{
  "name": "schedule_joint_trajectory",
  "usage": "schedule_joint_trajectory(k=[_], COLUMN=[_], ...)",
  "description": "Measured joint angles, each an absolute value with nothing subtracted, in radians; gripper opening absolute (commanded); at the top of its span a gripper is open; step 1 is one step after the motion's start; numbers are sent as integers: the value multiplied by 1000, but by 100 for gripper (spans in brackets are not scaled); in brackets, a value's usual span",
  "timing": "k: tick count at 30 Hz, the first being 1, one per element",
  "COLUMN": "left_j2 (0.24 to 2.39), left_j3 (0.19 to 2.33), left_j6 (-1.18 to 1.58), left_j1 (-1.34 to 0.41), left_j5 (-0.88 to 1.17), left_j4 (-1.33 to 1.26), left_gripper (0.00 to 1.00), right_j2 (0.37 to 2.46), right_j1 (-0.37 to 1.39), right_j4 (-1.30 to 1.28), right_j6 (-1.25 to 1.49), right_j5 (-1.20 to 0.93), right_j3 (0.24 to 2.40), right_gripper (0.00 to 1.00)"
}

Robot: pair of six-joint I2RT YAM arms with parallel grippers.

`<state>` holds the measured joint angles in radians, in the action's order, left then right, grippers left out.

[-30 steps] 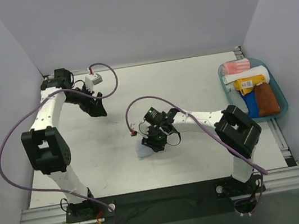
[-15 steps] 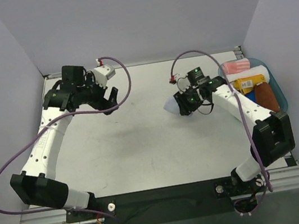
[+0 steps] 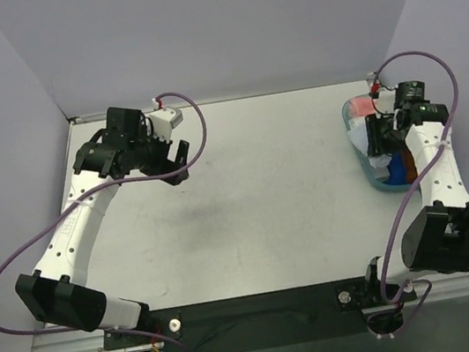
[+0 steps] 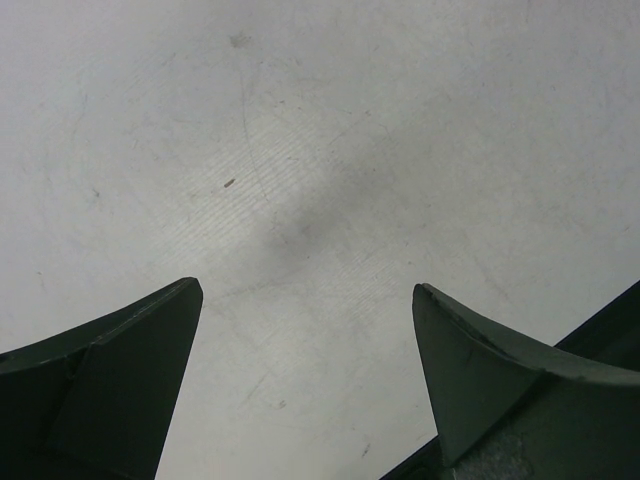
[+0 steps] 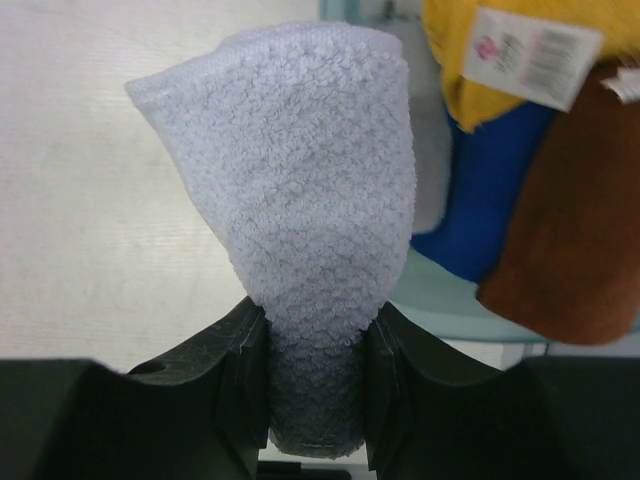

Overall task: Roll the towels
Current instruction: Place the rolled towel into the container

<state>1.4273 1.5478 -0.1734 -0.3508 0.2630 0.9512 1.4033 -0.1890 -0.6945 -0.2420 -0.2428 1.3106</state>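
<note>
My right gripper (image 5: 315, 370) is shut on a rolled pale light-blue towel (image 5: 315, 200), which sticks out upright past the fingertips. In the top view this gripper (image 3: 378, 140) hangs over the left rim of the teal tray (image 3: 376, 180). The rust-brown towel (image 5: 570, 220) lies in the tray to the right of the held roll; in the top view my right arm mostly covers it. My left gripper (image 3: 176, 157) is open and empty over bare table at the back left; the left wrist view (image 4: 305, 300) shows only table between its fingers.
The tray (image 5: 450, 290) also holds a yellow cloth with a label (image 5: 480, 70), a dark blue cloth (image 5: 490, 190) and a pink-and-white striped cloth (image 3: 358, 107). It stands at the table's right edge by the side wall.
My right arm has swung from the table's middle to the tray at the right, carrying the light-blue towel. My left arm rose a little at the back left, then held still.
</note>
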Motion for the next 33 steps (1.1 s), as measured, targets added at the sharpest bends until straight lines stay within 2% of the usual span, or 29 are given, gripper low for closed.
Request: schedule_joint_trajectory(k=[4,17,33], left_j2=[1464,1565,1621], left_j3=[1593,1662,1693], left_j6=[-195,-220,-221], left_j1=[-351,-354,-366], left_j5=[237,201,194], left_j4=[1016,1124,1135], left_gripper=[97,97,97], right_j2=[1410,1579,1723], right_j1=[-303,-494,-511], right_j4=[-740,-761,-710], right_j6=[-284,-371,-347], right_j5=[-235,-260,-319], right_j3=[1301,1277,1294], right_gripper=[0,0,0])
